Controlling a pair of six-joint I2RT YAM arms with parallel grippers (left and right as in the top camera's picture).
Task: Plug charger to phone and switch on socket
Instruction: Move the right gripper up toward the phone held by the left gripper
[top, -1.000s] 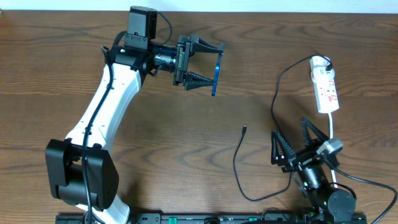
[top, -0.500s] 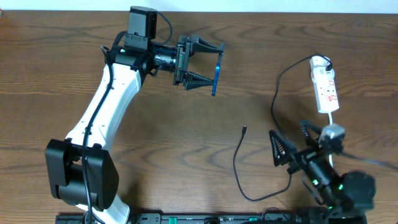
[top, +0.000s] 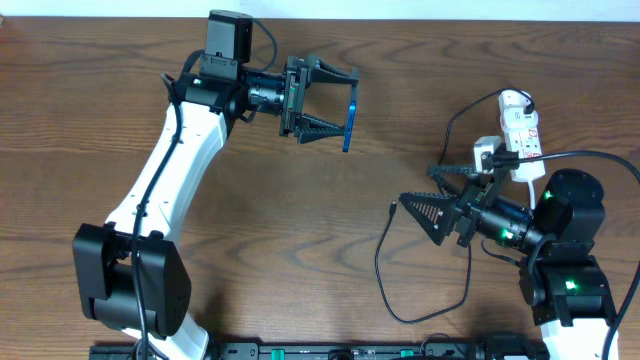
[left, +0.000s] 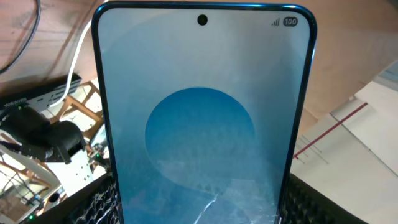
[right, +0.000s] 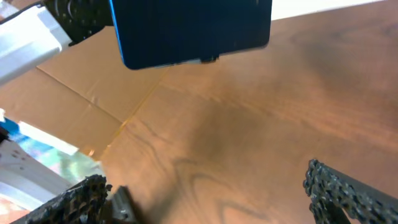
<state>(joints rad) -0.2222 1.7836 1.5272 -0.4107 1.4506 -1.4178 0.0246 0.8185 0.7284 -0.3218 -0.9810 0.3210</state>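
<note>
Status: no step is complete.

My left gripper (top: 348, 105) clamps the phone (left: 202, 124) between its fingers and holds it on edge above the table (top: 250, 220), screen lit, well apart from the charger (top: 380, 265). The charger lies loose on the table, and its plug (top: 393, 209) is not inserted.

My right gripper (top: 420, 190) stands wide open and empty, high above the table.

The socket (top: 522, 130) sits untouched at the far right. I cannot tell its switch position.

Remaining steps:
1. Grasp the plug.
2. Insert it into the phone.
3. Switch on the socket.
</note>
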